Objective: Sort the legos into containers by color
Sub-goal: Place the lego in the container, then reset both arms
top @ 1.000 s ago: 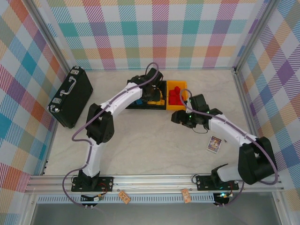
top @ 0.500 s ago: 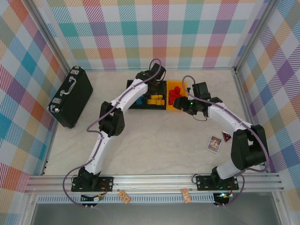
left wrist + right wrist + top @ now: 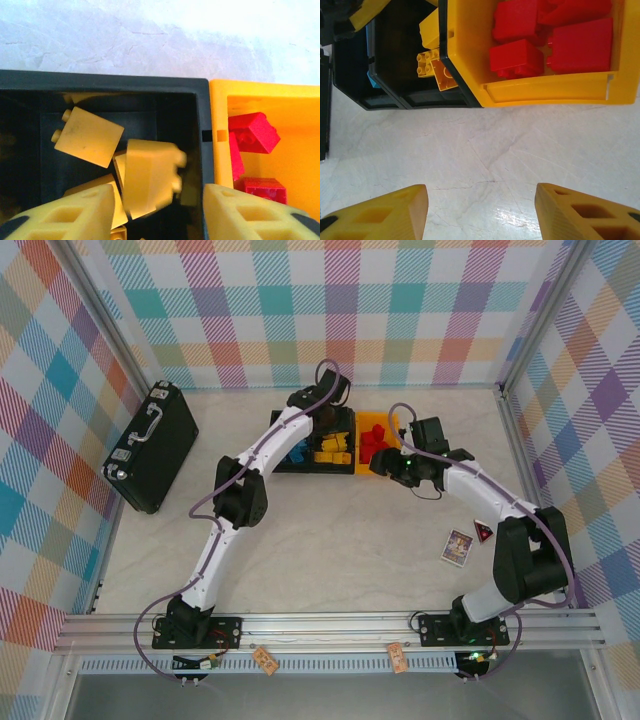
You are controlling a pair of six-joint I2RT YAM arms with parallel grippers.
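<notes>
Risk: yellow brick [image 3: 149, 180], loose between parted fingers of the left gripper [image 3: 157, 200], could bounce over the black bin [image 3: 202, 115] wall among red bricks [image 3: 252, 132]. The right gripper [image 3: 481, 200] is spread and empty.

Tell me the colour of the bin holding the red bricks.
Yellow-orange. The bin with the red bricks shows best in the right wrist view.

Both arms are stretched forward, with the fingers of the left gripper [image 3: 157, 202] and right gripper [image 3: 481, 202] held apart.
</notes>
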